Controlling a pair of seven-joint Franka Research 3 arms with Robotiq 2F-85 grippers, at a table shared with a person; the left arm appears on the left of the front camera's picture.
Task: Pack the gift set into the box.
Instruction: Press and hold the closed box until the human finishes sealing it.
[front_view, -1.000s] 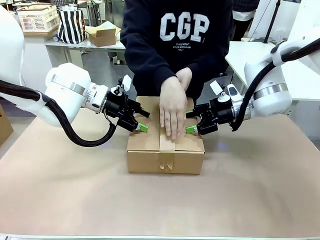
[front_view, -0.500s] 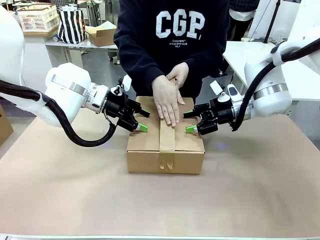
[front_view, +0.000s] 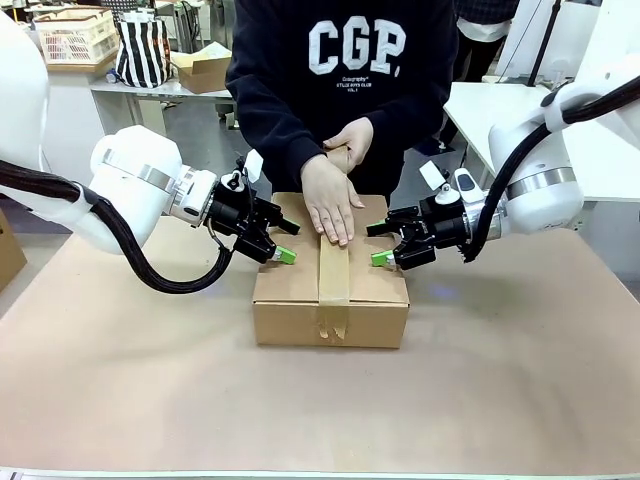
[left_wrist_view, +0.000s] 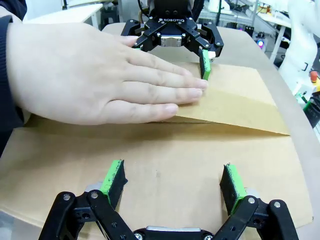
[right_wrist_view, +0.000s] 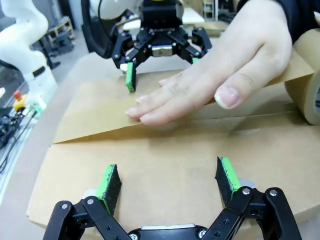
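Observation:
The box (front_view: 290, 300) lies in the middle of the table with its top flaps down and a strip of brown tape (front_view: 334, 285) along the seam. The gift set is hidden. A person's hand (front_view: 328, 205) presses flat on the tape near the far edge, while the other hand holds a tape roll (right_wrist_view: 309, 92). My left gripper (front_view: 287, 241) is open, its pads resting on the box's left flap (left_wrist_view: 200, 155). On the right flap (right_wrist_view: 170, 150) my right gripper (front_view: 378, 243) is open too. Each wrist view shows its own gripper, the left (left_wrist_view: 173, 182) and the right (right_wrist_view: 168, 180), spread on cardboard.
Behind the person stand tables with a small carton (front_view: 205, 70), a striped bag (front_view: 143, 50) and a basket (front_view: 75, 35). Another brown carton (front_view: 8, 250) pokes in at the left edge. The table (front_view: 320, 410) has bare brown surface in front of the box.
The person's flat hand has slid along the tape from the box's middle toward its far edge. Both grippers have stayed where they were.

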